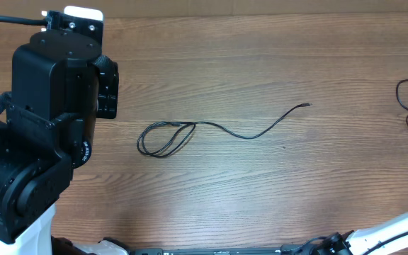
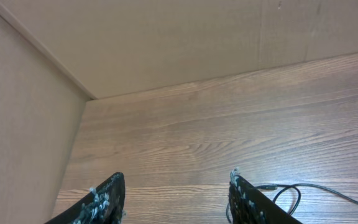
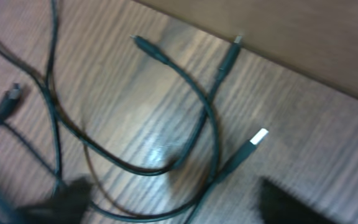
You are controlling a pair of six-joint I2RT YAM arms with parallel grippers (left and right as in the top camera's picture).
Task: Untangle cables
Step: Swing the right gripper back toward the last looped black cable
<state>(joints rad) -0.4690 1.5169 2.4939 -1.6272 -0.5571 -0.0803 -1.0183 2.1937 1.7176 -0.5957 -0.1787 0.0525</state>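
Black, thin and limp, the rubber-sheathed looped cable lies mid-surface, with its double loop toward the left edge and its tail snaking to a small metallic plug toward the right edge. I judge it light and floppy, likely to drag and sag, so I'd pinch the tail just beside the loop. More thin black cords cross one another at the right edge, one with a flat silver plug. My left end effector is half open and empty. The right end effector, blurred, looks parted too and grips nothing.
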